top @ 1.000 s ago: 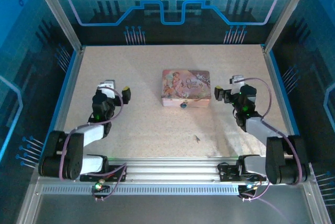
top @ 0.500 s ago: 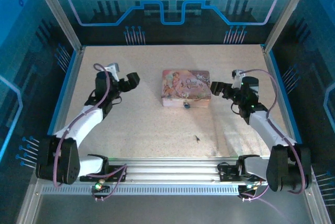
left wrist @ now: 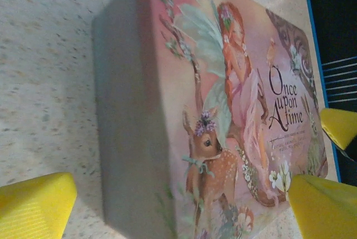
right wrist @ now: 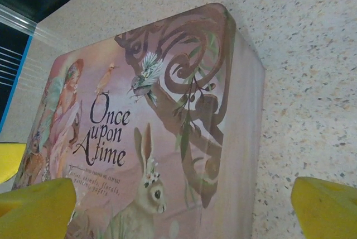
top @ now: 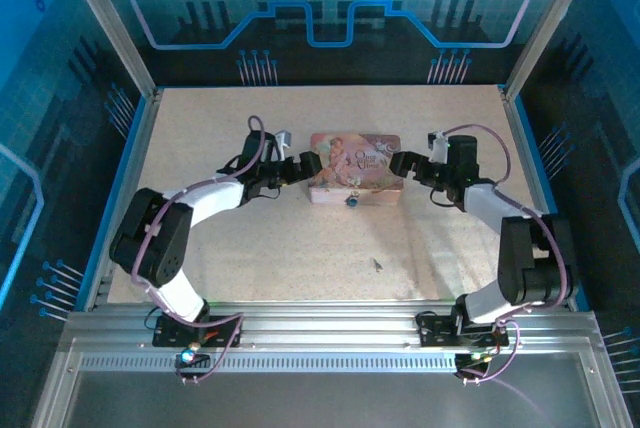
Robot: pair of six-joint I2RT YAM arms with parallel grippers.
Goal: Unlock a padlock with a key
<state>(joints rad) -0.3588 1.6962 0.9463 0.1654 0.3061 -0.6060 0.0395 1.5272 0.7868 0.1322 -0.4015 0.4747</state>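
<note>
Left pincer [top: 308, 165] and right pincer [top: 397, 163]: spread wide, empty. Nearest, loose on the speckled worktop [top: 250, 238]: thin dark metal key [top: 377, 265]. Further in, tiny silvery-blue metal padlock [top: 350, 199], seemingly against the front of the pink illustrated rectangular tin [top: 355, 158], flanked at both ends, probably for steadying.

- The padlock [top: 350, 199], against the near wall of the pink tin [top: 355, 166] in the top view, is too small to tell whether its shackle is shut.
- The key [top: 377, 265], on the tabletop [top: 250, 248] nearer than the tin, is a dark sliver whose ends cannot be told apart.
- In the left wrist view the tin's lower corner runs off the bottom edge, and the left jaws' yellow fingertips [left wrist: 33, 205] are cut by the edges.
- In the right wrist view the tin's near end is cut off below, as are the right jaws' fingertips [right wrist: 33, 208].
</note>
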